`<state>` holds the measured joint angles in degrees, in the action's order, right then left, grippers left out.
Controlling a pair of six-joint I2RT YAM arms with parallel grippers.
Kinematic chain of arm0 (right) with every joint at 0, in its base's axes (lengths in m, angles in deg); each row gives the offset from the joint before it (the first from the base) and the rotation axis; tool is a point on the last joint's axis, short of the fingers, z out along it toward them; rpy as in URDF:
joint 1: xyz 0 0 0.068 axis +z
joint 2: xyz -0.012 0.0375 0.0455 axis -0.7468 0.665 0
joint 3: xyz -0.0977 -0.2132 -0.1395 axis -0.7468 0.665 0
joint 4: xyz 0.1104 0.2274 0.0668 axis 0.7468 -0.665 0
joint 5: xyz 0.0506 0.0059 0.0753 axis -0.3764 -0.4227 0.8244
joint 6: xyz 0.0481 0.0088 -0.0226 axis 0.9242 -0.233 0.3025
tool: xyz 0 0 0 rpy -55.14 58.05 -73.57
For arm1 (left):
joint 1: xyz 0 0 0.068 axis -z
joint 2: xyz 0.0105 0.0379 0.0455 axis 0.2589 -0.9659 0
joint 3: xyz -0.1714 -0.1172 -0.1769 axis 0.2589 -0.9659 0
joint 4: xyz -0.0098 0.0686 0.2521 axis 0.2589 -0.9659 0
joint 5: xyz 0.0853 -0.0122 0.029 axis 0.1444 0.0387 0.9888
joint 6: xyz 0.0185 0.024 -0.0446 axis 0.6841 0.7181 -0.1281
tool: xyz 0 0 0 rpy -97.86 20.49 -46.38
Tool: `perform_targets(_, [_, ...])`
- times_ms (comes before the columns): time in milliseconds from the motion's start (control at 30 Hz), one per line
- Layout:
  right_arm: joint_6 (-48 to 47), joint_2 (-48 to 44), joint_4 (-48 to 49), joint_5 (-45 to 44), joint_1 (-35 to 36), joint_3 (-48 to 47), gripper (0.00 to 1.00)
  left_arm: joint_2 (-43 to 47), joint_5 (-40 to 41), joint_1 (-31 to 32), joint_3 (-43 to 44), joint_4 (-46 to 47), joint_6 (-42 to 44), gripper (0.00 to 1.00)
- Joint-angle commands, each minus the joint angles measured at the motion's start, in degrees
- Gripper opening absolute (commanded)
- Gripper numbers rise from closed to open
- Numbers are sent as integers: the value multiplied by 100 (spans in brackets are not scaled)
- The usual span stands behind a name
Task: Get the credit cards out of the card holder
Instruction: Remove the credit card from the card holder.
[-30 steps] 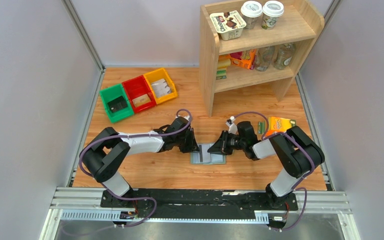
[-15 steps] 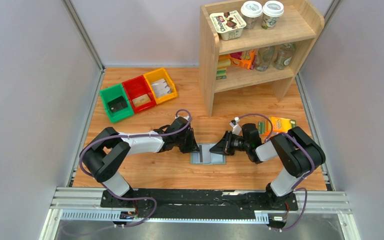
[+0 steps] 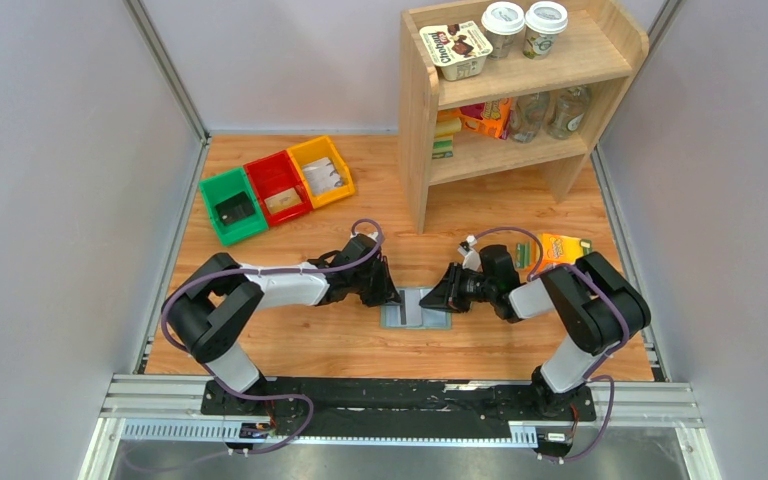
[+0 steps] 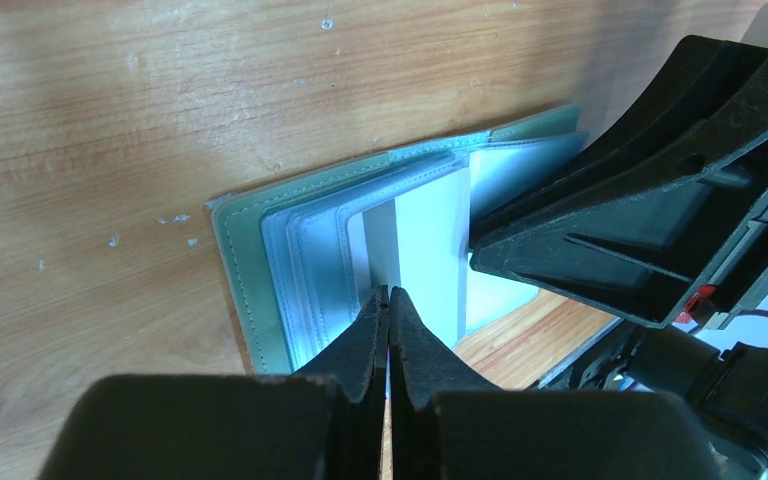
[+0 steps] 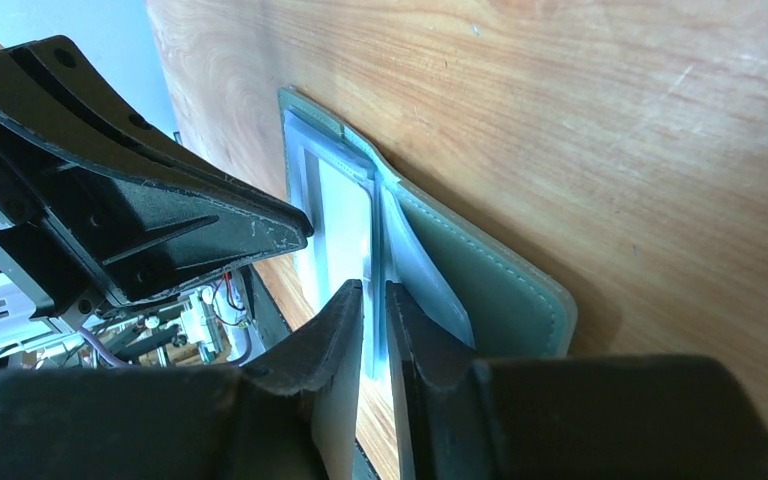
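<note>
- Left gripper (image 4: 390,292): pressed together, tips on the open card holder (image 4: 260,250) beneath it.
- Right gripper (image 5: 372,290): narrowly parted around a pale sheet (image 5: 374,235); grip unclear.
- Nothing looks pulled free yet, so the emptying seems still ahead.

Card holder (image 3: 415,316) lies between left claw (image 3: 393,296) and right claw (image 3: 434,298).

Top external: high behind the arm bases (image 3: 230,375), looking down and forward over the whole table (image 3: 340,340), far off. Left wrist cam sits very close and low, aimed past the left gripper (image 4: 389,295) toward the right gripper (image 5: 374,290); right wrist cam faces the opposite way, equally near. All three share the card holder (image 3: 416,308).
</note>
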<state>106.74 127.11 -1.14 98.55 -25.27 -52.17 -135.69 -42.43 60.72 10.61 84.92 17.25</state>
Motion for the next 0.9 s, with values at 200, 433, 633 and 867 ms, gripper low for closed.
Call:
perform_targets(200, [-83, 330, 156, -8, 42, -107, 20, -237, 158, 34, -235, -312, -31, 0])
perform_targets(433, [-74, 348, 270, 36, 51, -98, 20, -246, 149, 34, -253, -294, -49, 0])
perform_targets(633, [5, 348, 525, 159, 51, -72, 14, -255, 149, 34, -244, -303, -40, 0])
perform_targets(867, [164, 383, 964, 335, 68, -11, 16, -290, 123, 34, -227, -286, -40, 0])
